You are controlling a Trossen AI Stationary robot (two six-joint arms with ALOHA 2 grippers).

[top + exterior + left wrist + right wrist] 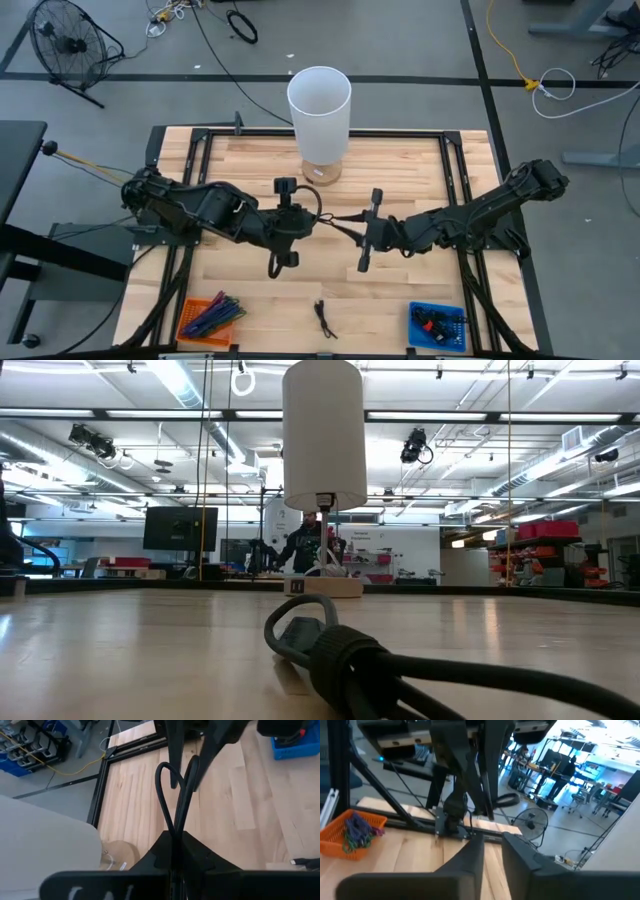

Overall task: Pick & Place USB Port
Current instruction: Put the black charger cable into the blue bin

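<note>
1. Where the two arms meet at the centre of the high view, the left gripper [322,217] is clamped tight on a black cable [340,222], which its wrist view shows looping out from between its fingers [200,857].
2. The right gripper [360,236] sits just to the right of that cable in the high view; its fingers [470,857] stand a narrow gap apart in its wrist view, and whether they have hold of anything cannot be told.
3. A second, small black cable [324,318] lies loose on the tabletop [400,170] at the lower centre of the high view, between the two bins.
4. In the low view this cable [330,650] fills the lower centre of the frame, its grey plug end lying on the wood.
5. An orange bin [208,318] of coloured cables sits at the lower left of the high view, and a blue bin [438,326] at the lower right.
6. A white lamp [319,110] on a round wooden base stands at the upper centre of the tabletop.
7. A fan [65,45] stands on the floor at the upper left of the high view.
</note>
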